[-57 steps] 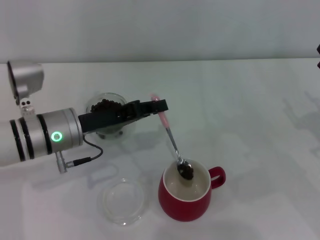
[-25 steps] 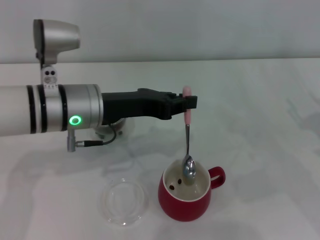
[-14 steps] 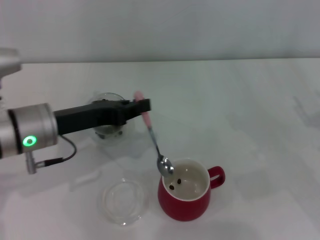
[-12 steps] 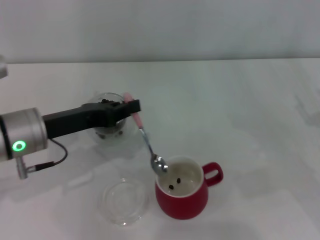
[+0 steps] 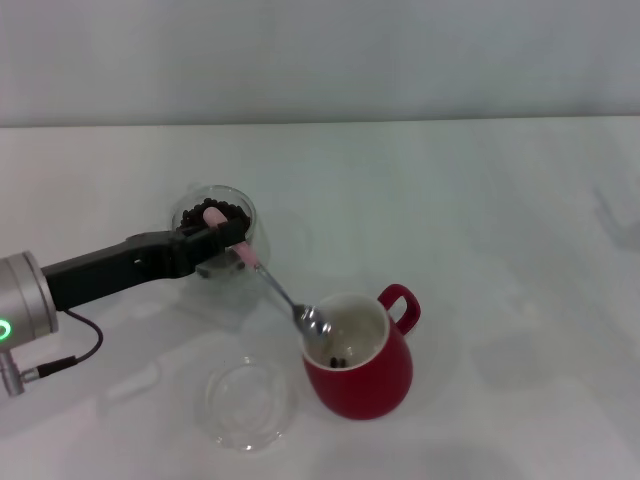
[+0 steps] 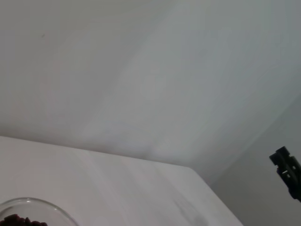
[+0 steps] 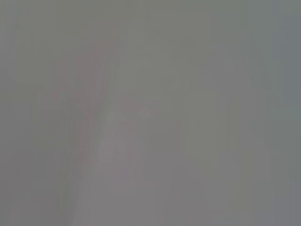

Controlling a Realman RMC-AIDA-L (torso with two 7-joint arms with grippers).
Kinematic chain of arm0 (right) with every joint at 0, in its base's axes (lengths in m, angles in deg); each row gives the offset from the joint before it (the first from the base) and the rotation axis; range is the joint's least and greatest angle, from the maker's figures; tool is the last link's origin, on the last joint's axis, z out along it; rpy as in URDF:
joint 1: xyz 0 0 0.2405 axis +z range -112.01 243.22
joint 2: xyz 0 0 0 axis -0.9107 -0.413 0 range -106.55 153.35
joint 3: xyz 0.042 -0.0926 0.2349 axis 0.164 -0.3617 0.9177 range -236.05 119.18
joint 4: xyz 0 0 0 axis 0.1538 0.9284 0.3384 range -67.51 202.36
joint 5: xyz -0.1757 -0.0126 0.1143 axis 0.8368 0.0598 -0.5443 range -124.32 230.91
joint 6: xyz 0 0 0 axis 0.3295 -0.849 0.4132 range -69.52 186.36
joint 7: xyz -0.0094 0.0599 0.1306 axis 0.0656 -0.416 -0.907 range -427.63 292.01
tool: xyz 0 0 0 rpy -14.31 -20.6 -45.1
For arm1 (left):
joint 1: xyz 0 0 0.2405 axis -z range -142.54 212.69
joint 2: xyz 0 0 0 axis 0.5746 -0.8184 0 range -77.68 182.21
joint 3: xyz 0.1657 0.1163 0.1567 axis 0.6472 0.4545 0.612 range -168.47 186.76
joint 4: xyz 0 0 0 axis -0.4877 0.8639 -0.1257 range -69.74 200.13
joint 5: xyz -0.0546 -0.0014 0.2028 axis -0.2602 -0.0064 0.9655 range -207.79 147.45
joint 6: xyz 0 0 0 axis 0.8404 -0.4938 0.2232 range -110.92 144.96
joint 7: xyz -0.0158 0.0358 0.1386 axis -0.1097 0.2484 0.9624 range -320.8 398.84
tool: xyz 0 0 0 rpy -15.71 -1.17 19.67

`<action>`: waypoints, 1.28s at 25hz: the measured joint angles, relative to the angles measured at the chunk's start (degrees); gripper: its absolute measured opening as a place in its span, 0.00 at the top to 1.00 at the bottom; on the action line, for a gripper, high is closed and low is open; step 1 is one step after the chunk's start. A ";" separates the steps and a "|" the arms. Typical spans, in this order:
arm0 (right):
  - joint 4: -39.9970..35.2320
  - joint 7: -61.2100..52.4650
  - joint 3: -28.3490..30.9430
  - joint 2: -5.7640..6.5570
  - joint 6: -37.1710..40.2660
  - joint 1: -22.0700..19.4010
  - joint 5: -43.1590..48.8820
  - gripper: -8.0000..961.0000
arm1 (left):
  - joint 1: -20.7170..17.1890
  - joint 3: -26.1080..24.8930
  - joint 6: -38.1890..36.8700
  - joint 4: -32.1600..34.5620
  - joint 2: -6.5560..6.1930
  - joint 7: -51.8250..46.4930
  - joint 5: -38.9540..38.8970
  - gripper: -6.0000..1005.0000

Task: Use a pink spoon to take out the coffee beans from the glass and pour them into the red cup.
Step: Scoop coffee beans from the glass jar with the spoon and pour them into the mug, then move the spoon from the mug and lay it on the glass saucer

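Left end effector (image 5: 222, 232) withdrew; pink spoon (image 5: 272, 284) trails to red cup (image 5: 358, 357).

Materials and finishes on the table

Glossy red ceramic cup (image 5: 360, 375) with cream glazed inside; clear smooth glass (image 5: 214, 238) of dark beans (image 5: 215, 213); spoon (image 5: 275, 285) with shiny metal bowl, pale pink handle; matt black left gripper (image 5: 225, 238); smooth white table (image 5: 500, 250); clear dish (image 5: 248, 403).

On your worktop (image 5: 500, 220), the glass (image 5: 214, 238) sits far left with coffee beans (image 5: 221, 212) in it, and the red cup (image 5: 356, 354) stands nearer and to its right. The pink spoon (image 5: 285, 296) slants between them, its bowl over the cup's left rim, with a few beans inside the cup. The shallow dish (image 5: 248, 403) lies just left of the cup.
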 joint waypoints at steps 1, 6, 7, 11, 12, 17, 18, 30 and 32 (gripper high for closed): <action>0.00 0.00 0.01 0.00 -0.03 0.03 0.00 0.28 | 0.00 -0.01 0.10 -0.12 -0.04 0.18 -0.34 0.86; 0.09 0.00 0.00 0.00 -0.04 -0.01 0.00 0.28 | 0.48 -0.04 0.77 -0.14 -0.11 0.32 -0.56 0.86; 0.13 0.00 0.00 0.00 -0.04 -0.07 0.00 0.28 | 0.60 -0.04 0.78 -0.15 -0.13 0.32 -0.56 0.86; 0.19 0.00 0.00 0.00 -0.09 -0.32 0.00 0.28 | 0.68 0.02 0.80 0.20 -0.14 0.33 -0.56 0.86; 0.19 0.00 0.00 0.00 -0.17 -0.35 0.00 0.28 | 0.73 0.01 0.80 0.31 -0.17 0.34 -0.60 0.86; 0.10 0.13 0.00 0.00 -0.70 -0.39 0.01 0.28 | 0.58 -0.06 1.59 1.17 -0.24 0.39 -1.55 0.86; 0.05 0.17 0.00 0.00 -0.78 -0.40 0.01 0.28 | 0.29 -0.11 1.66 1.49 -0.23 0.35 -1.61 0.86; -0.23 -0.16 0.00 0.21 -2.45 -0.35 -9.86 0.28 | -5.20 -2.62 1.81 1.30 -0.05 0.10 -1.67 0.86; -0.69 -0.65 0.02 0.25 -3.06 -0.40 -10.89 0.28 | -5.85 -2.92 1.87 0.52 -0.05 0.19 -1.67 0.86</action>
